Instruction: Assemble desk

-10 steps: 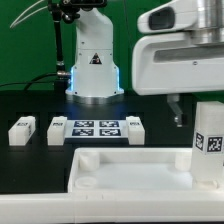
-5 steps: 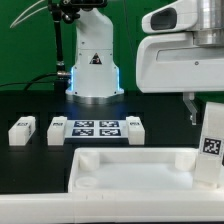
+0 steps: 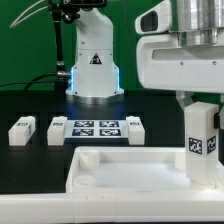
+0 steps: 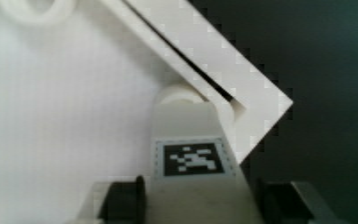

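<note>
my arm (image 3: 175, 55) points straight down, pincer (image 4: 202, 198) clamped on the upright leg (image 3: 200, 135) at the desk top (image 3: 120, 165) corner.

The rimmed top (image 3: 120, 172) runs out of the picture at the exterior view's right, so its end there is not seen. The leg (image 3: 200, 135) stands upright over the rimmed top's near corner on that side and hides the rim behind it. Whether its foot sits in a socket cannot be told. Above that corner, the arm (image 3: 180, 50) is cut off by the picture's edge. The end effector (image 4: 202, 203) clamps the leg. In the wrist view its fingers (image 4: 126, 205) are cut off by the edge, and the whole picture is soft. The tags on the loose legs (image 3: 56, 129) beyond the rimmed top's far rim are too small to read.
</note>
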